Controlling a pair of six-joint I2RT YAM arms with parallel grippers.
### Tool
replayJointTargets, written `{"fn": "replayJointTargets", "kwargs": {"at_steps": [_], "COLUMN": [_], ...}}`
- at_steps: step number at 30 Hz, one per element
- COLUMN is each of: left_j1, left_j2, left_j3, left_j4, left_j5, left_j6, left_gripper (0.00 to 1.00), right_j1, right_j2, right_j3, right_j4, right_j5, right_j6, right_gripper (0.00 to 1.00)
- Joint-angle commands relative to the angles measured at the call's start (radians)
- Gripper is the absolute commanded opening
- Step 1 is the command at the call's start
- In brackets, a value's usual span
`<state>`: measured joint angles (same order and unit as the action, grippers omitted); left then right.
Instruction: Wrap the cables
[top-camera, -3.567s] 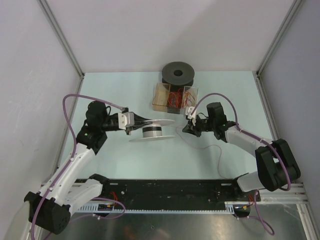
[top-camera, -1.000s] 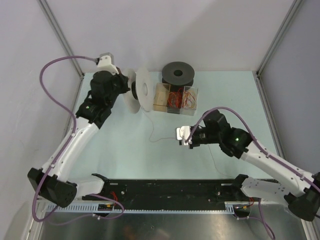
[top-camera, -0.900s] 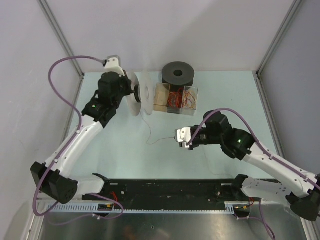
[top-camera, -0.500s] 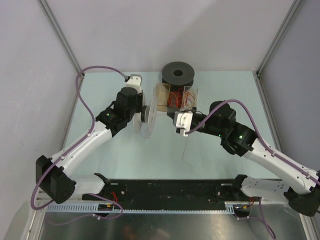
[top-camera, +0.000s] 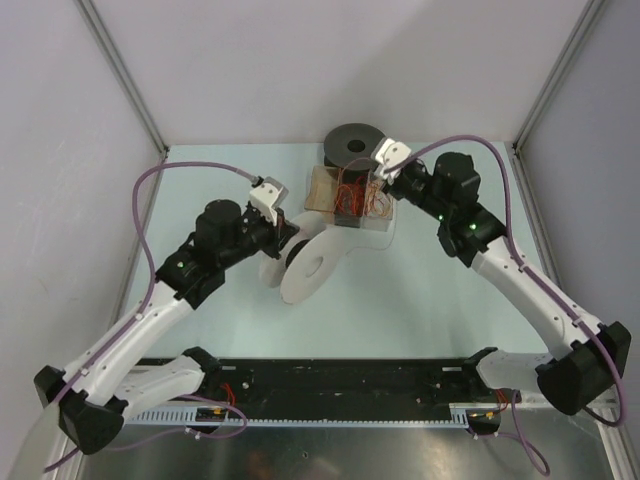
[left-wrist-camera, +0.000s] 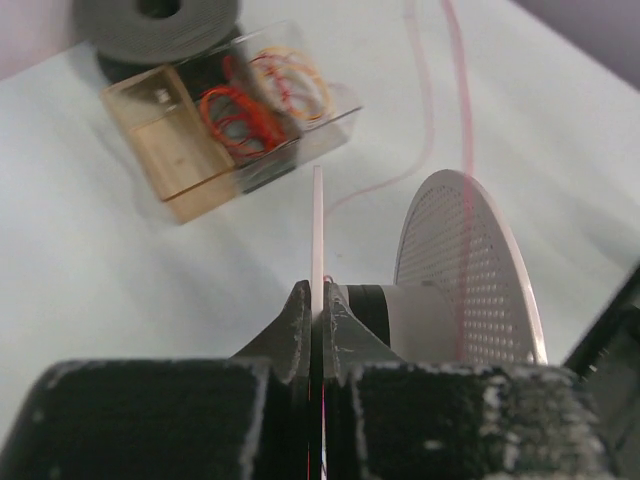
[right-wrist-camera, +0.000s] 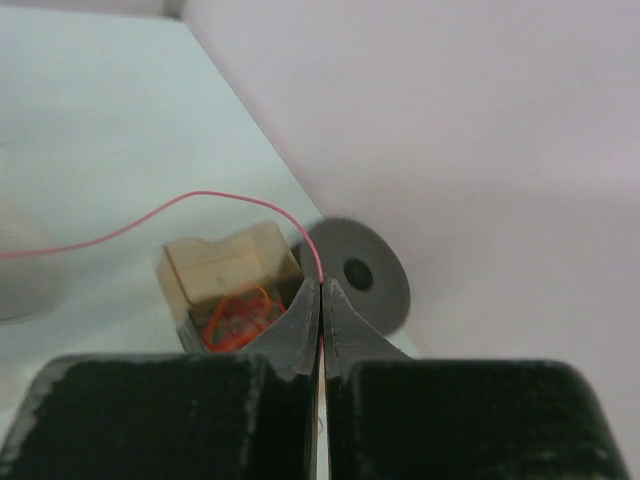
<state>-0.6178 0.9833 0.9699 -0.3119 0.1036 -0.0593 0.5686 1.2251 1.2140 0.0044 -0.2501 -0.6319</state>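
My left gripper (top-camera: 284, 245) is shut on the rim of one flange of a white spool (top-camera: 312, 264), held tilted above the table centre. In the left wrist view its fingers (left-wrist-camera: 298, 312) pinch the thin flange (left-wrist-camera: 318, 225) edge-on, with the grey hub (left-wrist-camera: 412, 320) and perforated far flange (left-wrist-camera: 470, 265) to the right. My right gripper (top-camera: 379, 190) is over the clear box and shut on the thin pink cable (right-wrist-camera: 205, 199), which curves left from its tips (right-wrist-camera: 321, 287). Two strands of the cable (left-wrist-camera: 465, 100) run towards the spool.
A clear box (top-camera: 350, 196) with red-orange wire coils stands at the back centre, also visible in both wrist views (left-wrist-camera: 230, 115) (right-wrist-camera: 225, 275). A black reel (top-camera: 354, 146) sits behind it. The black rail (top-camera: 340, 385) runs along the near edge.
My left arm has carried the spool from the back left down to the table centre. My right gripper has moved back, from mid-table to above the clear box, with the cable.
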Motion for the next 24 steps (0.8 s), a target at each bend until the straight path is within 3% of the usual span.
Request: {"fn": "replayJointTargets", "kwargs": {"at_steps": [1, 7, 12, 19, 24], "left_j1": [0.009, 0.076, 0.138, 0.250, 0.318], "left_j2": [-0.072, -0.102, -0.093, -0.054, -0.012], "left_j3": [0.035, 0.071, 0.122, 0.204, 0.264], "left_j4": [0.044, 0.028, 0.048, 0.154, 0.186], "left_j5": [0.241, 0.403, 0.477, 0.437, 0.265], "left_j6": [0.034, -0.063, -0.166, -0.402, -0.596], "left_gripper": [0.00, 0.00, 0.00, 0.00, 0.00], "right_j1": [-0.123, -0.306, -0.380, -0.342, -0.241], "right_j2": [0.036, 0.079, 0.101, 0.089, 0.046], "right_j3": [0.038, 0.035, 0.023, -0.034, -0.115], "right_j4": [0.026, -0.069, -0.167, -0.305, -0.361], "right_j5": [-0.003, -0.065, -0.157, -0.288, -0.318], "right_j6": [0.066, 0.095, 0.100, 0.097, 0.097], "right_gripper": [0.00, 0.00, 0.00, 0.00, 0.00]}}
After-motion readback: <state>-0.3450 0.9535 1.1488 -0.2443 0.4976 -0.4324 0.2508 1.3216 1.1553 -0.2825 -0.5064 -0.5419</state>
